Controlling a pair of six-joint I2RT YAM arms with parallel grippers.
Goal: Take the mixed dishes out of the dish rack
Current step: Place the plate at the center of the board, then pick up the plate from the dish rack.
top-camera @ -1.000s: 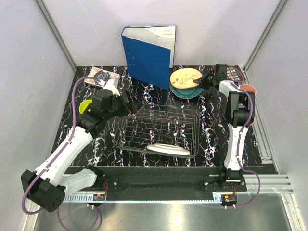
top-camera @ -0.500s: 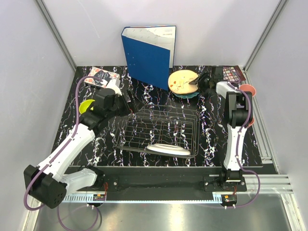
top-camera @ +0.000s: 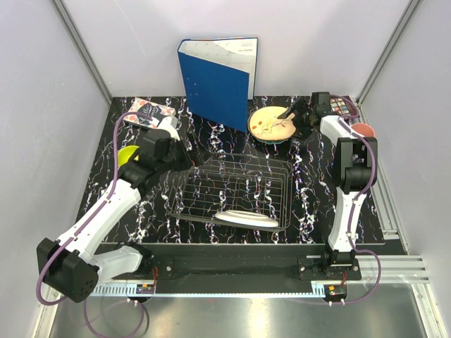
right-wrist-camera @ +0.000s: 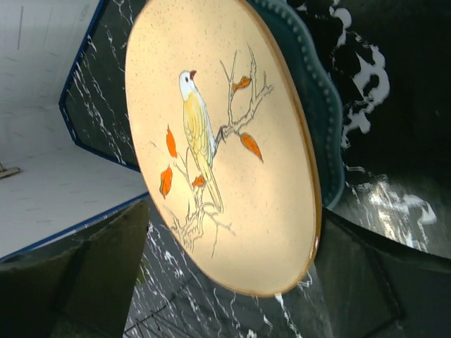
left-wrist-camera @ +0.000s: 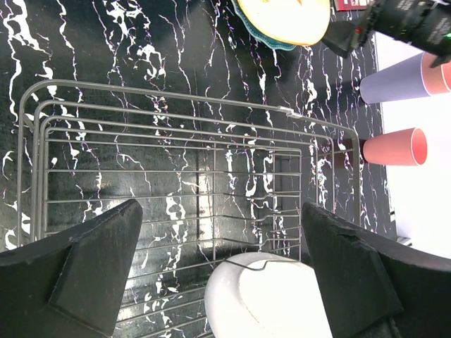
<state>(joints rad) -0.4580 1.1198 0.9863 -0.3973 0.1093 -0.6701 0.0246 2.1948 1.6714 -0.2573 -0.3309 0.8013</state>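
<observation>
The dish rack (top-camera: 232,189) (left-wrist-camera: 176,162) stands mid-table with a white plate (top-camera: 245,218) (left-wrist-camera: 262,299) lying at its near end. My left gripper (top-camera: 193,153) (left-wrist-camera: 222,274) hovers open above the rack's far left corner, holding nothing. A cream plate (top-camera: 270,122) (right-wrist-camera: 225,141) with a bird drawing lies on a teal plate (top-camera: 276,136) (right-wrist-camera: 318,105) behind the rack. My right gripper (top-camera: 287,117) (right-wrist-camera: 232,285) is open, its fingers spread either side of the cream plate's rim. A lavender cup (left-wrist-camera: 391,77), pink cups (left-wrist-camera: 394,146) (top-camera: 361,130) and a yellow-green bowl (top-camera: 127,155) sit on the table.
A blue binder (top-camera: 218,81) (right-wrist-camera: 56,176) stands upright at the back, close to the plates. Small books lie at the back left (top-camera: 149,111) and back right (top-camera: 340,105). Grey walls enclose the table on three sides.
My right gripper has opened and let go of the cream plate, which now lies flat on the teal plate. The left arm has shifted slightly toward the rack.
</observation>
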